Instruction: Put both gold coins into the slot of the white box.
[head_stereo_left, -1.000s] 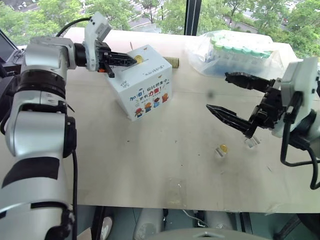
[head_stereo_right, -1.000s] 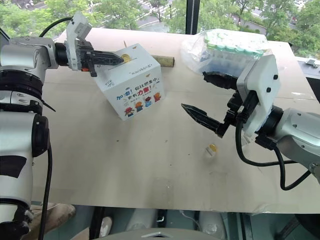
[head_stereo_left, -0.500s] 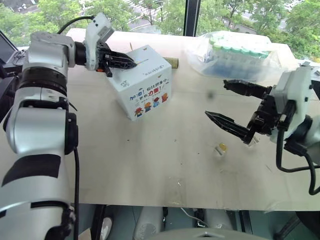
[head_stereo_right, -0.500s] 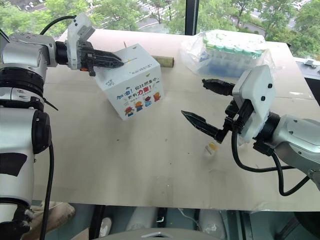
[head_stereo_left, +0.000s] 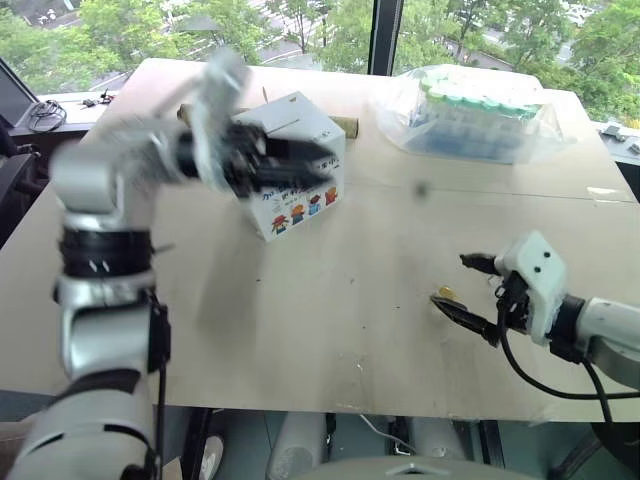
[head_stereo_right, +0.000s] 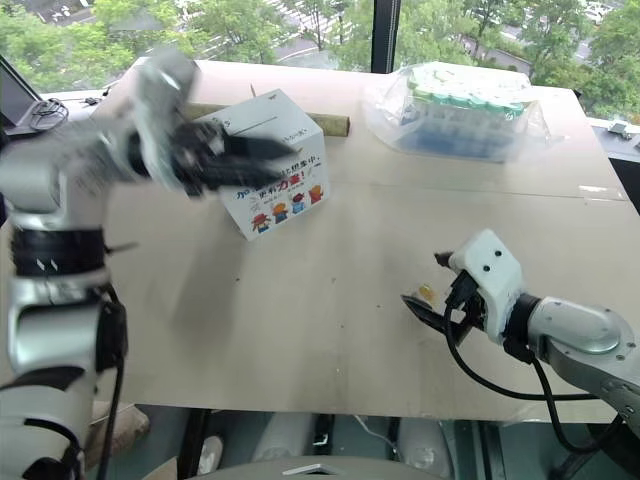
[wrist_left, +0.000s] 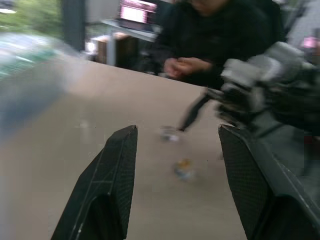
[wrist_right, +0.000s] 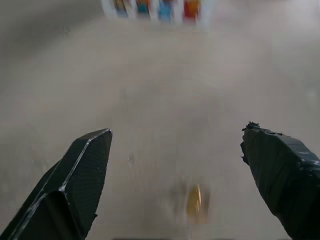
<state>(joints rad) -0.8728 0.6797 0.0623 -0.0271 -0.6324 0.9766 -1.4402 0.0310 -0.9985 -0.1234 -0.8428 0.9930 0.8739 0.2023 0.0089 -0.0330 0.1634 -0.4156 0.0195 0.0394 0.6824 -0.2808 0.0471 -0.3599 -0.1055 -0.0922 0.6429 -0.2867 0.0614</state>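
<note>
Right claw (head_stereo_left: 468, 292) gapes wide and empty, low over the surface (head_stereo_left: 330, 300), straddling one gold coin (head_stereo_left: 446, 294). Left claw (head_stereo_left: 315, 165), parted and empty, crosses the white box (head_stereo_left: 300, 205). Bottle bag (head_stereo_left: 470, 110) lies behind.

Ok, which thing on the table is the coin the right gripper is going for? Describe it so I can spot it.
Start at the white box at the far left of the table, then look to the near right, where the right gripper sits low with open fingers. Between them lies the gold coin, a tiny shiny yellow disc on a clear plastic piece.
</note>
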